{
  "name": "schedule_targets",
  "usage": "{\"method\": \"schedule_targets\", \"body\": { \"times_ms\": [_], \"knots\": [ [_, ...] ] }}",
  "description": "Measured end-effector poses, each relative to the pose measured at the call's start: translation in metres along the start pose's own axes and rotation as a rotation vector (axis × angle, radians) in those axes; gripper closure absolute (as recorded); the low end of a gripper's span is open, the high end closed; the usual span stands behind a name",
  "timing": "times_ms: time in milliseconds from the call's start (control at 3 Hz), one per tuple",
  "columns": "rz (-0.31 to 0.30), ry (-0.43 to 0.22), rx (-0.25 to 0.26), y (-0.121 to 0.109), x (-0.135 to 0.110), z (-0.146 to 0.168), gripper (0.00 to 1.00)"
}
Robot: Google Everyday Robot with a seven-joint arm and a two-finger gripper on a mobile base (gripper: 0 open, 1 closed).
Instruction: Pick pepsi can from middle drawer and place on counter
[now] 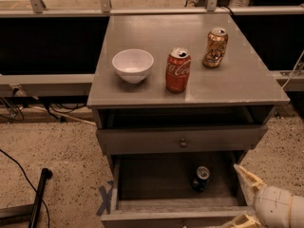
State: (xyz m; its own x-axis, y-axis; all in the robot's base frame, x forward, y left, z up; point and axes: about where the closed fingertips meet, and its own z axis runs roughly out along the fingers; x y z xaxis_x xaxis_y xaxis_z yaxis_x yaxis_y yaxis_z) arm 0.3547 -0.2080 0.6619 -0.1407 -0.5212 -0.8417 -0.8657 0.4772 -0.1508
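The pepsi can [201,178] is dark with a silver top and stands upright on the floor of the open middle drawer [156,182], towards its right side. My gripper [245,196] is at the lower right, by the drawer's front right corner, to the right of the can and apart from it. Its pale fingers [244,175] are spread open and hold nothing. The grey counter [142,27] is the cabinet's top, above the drawer.
On the counter stand a white bowl [133,65], a red Coca-Cola can [178,70] and a gold-brown can [215,47]. A closed drawer front with a round knob [183,142] sits above the open drawer. A black pole [39,196] and cables lie on the floor at left.
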Motion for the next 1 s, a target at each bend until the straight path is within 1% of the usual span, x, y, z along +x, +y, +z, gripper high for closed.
{"method": "schedule_targets", "body": {
  "times_ms": [333, 667, 1000],
  "knots": [
    [0.005, -0.002, 0.018, -0.004, 0.005, 0.002, 0.0],
    [0.008, -0.019, 0.05, -0.023, 0.032, 0.011, 0.0],
    [0.043, -0.055, 0.067, -0.037, 0.075, 0.029, 0.0]
  ]
}}
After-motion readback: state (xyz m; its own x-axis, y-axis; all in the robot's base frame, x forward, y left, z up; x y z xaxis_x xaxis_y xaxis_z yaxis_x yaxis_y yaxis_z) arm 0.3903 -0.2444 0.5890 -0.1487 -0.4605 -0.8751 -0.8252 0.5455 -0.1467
